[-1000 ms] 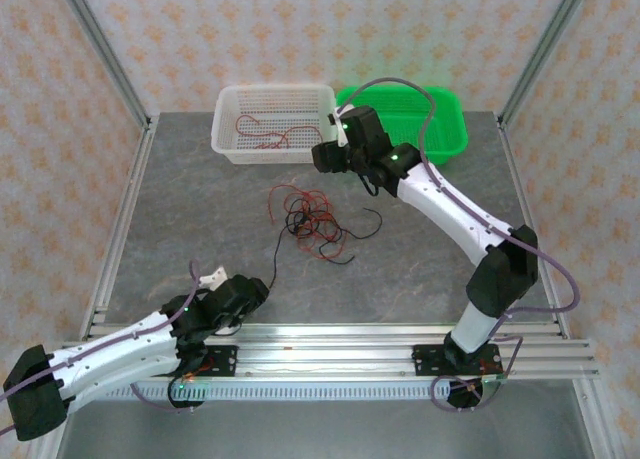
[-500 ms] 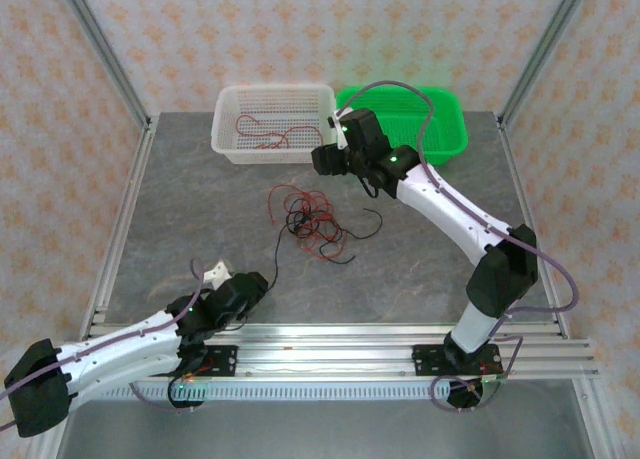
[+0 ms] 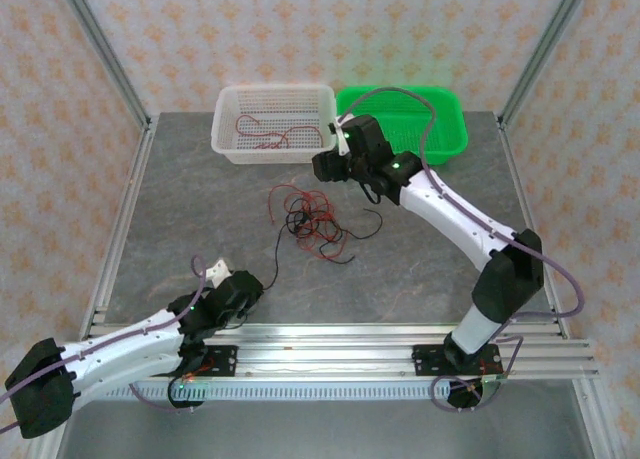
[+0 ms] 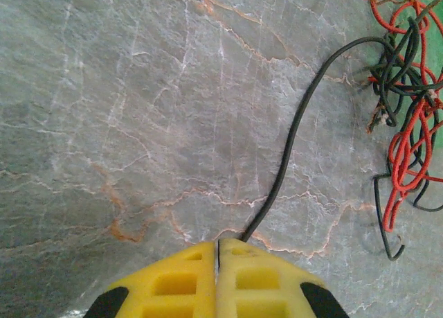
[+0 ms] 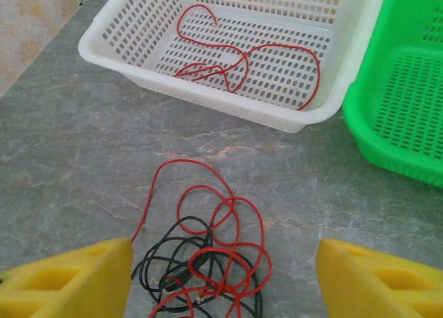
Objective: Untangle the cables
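Grey surface (image 3: pixel 180 209) carries the tangled cables (image 3: pixel 312 222) in the top view. Left wrist view: left fingers (image 4: pixel 187 269) are closed, a black cable (image 4: pixel 291 145) ends at their tip, tangle ahead-right. Right wrist view: right fingers (image 5: pixel 76 276) stand open, tangle between them.

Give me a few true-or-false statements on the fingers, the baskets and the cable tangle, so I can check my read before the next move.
1. The left fingers are shut, with the end of a black cable at their tips. True.
2. The right fingers are shut. False: they stand wide apart above the tangle.
3. A red cable lies in the white basket. True.
4. A black cable lies in the green basket. False: no cable shows in the part of it that is in view.
5. The tangle is black cables only. False: red and black cables are knotted together.
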